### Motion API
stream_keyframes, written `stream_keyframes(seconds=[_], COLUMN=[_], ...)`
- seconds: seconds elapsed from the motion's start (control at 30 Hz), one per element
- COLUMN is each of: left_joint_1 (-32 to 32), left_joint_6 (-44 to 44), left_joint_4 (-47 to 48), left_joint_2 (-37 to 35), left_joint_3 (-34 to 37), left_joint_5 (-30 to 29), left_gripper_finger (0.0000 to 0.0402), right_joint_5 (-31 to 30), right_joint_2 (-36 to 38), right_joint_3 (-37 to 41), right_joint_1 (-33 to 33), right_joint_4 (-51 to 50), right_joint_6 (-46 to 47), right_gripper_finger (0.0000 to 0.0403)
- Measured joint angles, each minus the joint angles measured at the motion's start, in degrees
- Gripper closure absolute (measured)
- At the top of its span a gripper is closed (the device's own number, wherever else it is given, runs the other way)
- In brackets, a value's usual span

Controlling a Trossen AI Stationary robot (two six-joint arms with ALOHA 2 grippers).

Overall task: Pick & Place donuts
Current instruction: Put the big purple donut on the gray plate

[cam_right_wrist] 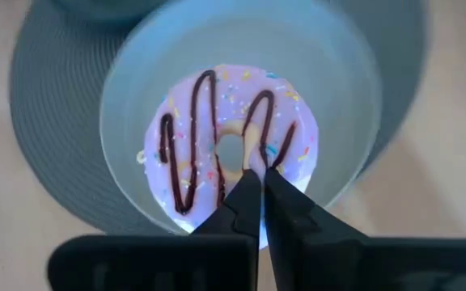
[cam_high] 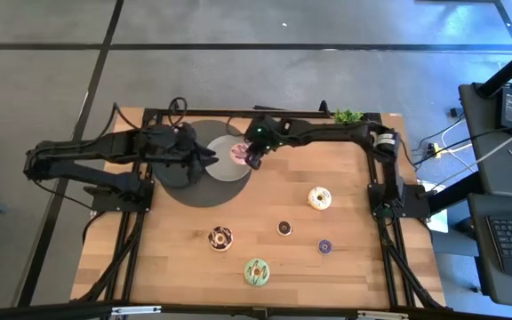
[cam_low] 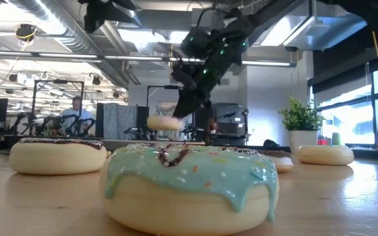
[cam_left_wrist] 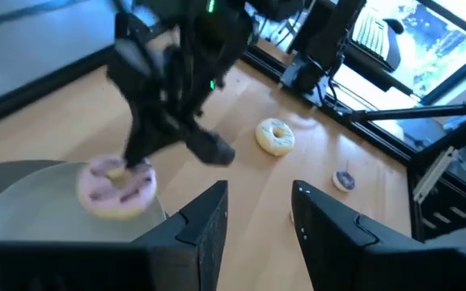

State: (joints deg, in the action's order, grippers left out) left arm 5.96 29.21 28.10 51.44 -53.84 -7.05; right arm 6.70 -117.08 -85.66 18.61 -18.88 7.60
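My right gripper (cam_high: 253, 160) reaches in from the table's right and is shut on a pink donut (cam_right_wrist: 217, 121) with chocolate drizzle, over the grey plate (cam_right_wrist: 136, 81). The plate lies on a large dark disc (cam_right_wrist: 47, 121). My left gripper (cam_left_wrist: 257, 210) is open and empty, high above the plate's left side (cam_high: 210, 158). Lying flat on the wood are a cream-white donut (cam_high: 319, 198), a chocolate one (cam_high: 220, 237), a green one (cam_high: 256, 272), a tiny brown one (cam_high: 284, 228) and a tiny purple one (cam_high: 324, 246). My right gripper comes from above, pointing down, with its fingertips (cam_right_wrist: 245, 182) together on the pink donut's ring at the rim of its centre hole (cam_right_wrist: 241, 158). The fingers hide the exact pinch. The donut (cam_low: 165, 122) hangs level under them, lifted a little above the plate.
A small potted plant (cam_high: 348, 116) stands at the far right corner. Black frame rails run along the table's edges. Bare wood lies between the plate and the loose donuts. In the low view the green donut (cam_low: 189, 190) fills the foreground.
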Motion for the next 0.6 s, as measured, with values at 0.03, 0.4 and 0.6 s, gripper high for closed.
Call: stream_keyframes(seconds=[0.03,0.4,0.6], left_joint_1=[-0.16,-0.36,-0.36], left_joint_6=[0.00,0.00,0.00], left_joint_4=[-0.04,0.41,0.39], left_joint_2=[-0.02,2.09,3.82], left_joint_3=[0.00,0.00,0.00], left_joint_5=[-0.52,-0.85,-0.83], left_gripper_finger=[0.0269,0.0265,0.0269], right_joint_5=[0.78,-0.16,-2.41], right_joint_2=[-0.82,-2.84,-2.84], right_joint_3=[-0.17,-0.29,-0.29], right_joint_1=[-0.11,-0.14,-0.13], right_joint_4=[0.02,1.77,2.09], right_joint_6=[0.55,1.01,-0.31], right_gripper_finger=[0.0392,0.0392,0.0378])
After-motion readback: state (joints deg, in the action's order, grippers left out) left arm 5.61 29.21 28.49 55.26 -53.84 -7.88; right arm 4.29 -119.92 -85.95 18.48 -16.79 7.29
